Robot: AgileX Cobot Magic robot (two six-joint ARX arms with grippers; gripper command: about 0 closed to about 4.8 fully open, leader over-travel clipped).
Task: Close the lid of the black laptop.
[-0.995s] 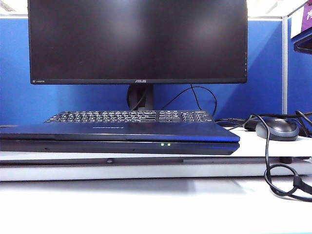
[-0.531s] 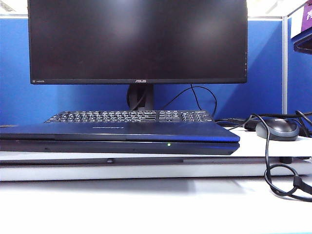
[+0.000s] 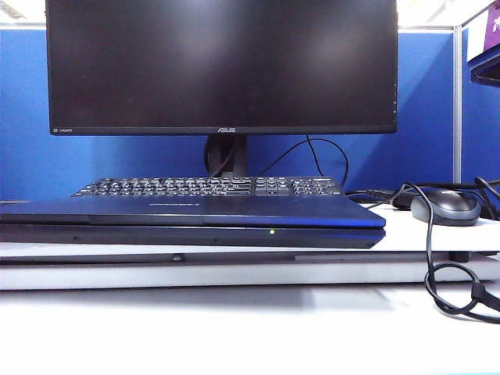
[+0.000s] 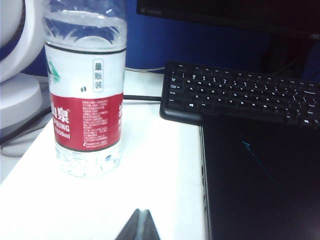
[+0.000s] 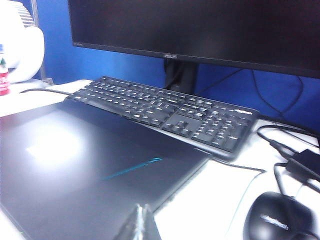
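A blue partition wall [image 3: 437, 109] backs a white desk [image 3: 234, 328], and the largest thing on it is the black ASUS monitor [image 3: 223, 66], dark-screened, on its stand at the rear; next in size is the black laptop [image 3: 191, 223], lying flat across the front of the desk with the lid [image 3: 191, 209] down on its base, plain dark outer face up, one small green light showing on the front edge; in the right wrist view the lid [image 5: 90, 170] carries a pale glare and a thin blue streak, and it spreads out just ahead of the right gripper [image 5: 138, 223], whose dark tip pokes in over the laptop's near edge; its fingers seem to sit together in a point, though too little shows to be sure, so I cannot tell; the separate black keyboard [image 5: 165, 110] lies beyond the lid from that gripper, just in front of the monitor stand; the black mouse [image 5: 272, 220] sits close beside the right gripper, off the laptop, among black cables [image 5: 280, 150]; the left gripper [image 4: 139, 227] hangs over bare white desk just beside the laptop's [image 4: 260, 180] side edge, only a dark tip visible, so open or closed I cannot tell; a clear water bottle [image 4: 86, 90] with a red and white label stands upright near it, on the side away from the laptop
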